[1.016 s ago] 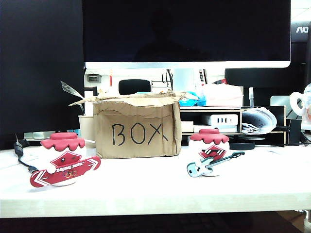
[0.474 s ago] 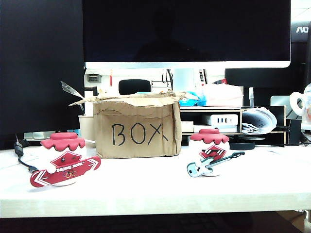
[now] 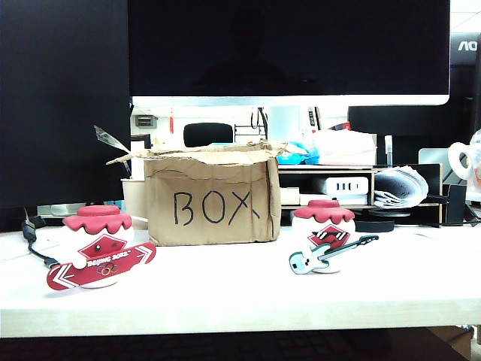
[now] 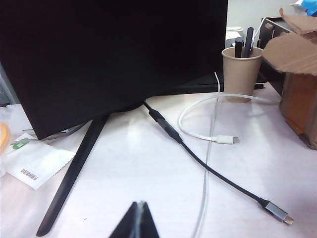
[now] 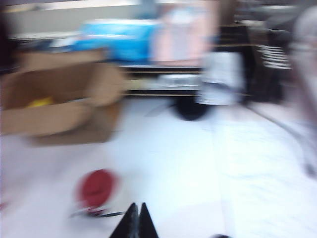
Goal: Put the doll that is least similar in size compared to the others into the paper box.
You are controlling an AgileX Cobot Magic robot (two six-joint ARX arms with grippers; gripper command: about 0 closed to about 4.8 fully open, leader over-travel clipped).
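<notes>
The paper box [image 3: 212,199], brown cardboard marked "BOX", stands open at the middle of the white table [image 3: 225,301]. The snowboard doll [image 3: 98,247] sits left of it and the guitar doll [image 3: 325,237] to its right. The small doll cannot be made out in any view; the blurred right wrist view shows only a yellow patch [image 5: 39,102] inside the box [image 5: 59,99]. My right gripper [image 5: 137,206] is shut and empty above the table, near the red-capped guitar doll [image 5: 96,188]. Over the table's left end my left gripper [image 4: 140,204] is shut and empty. Neither gripper appears in the exterior view.
A black monitor [image 4: 114,54] on a slanted stand leg [image 4: 74,168], a paper cup [image 4: 241,69] with pens, and black [image 4: 208,168] and white [image 4: 218,139] cables lie by the left gripper. Shelves [image 3: 361,184] with clutter stand behind the box.
</notes>
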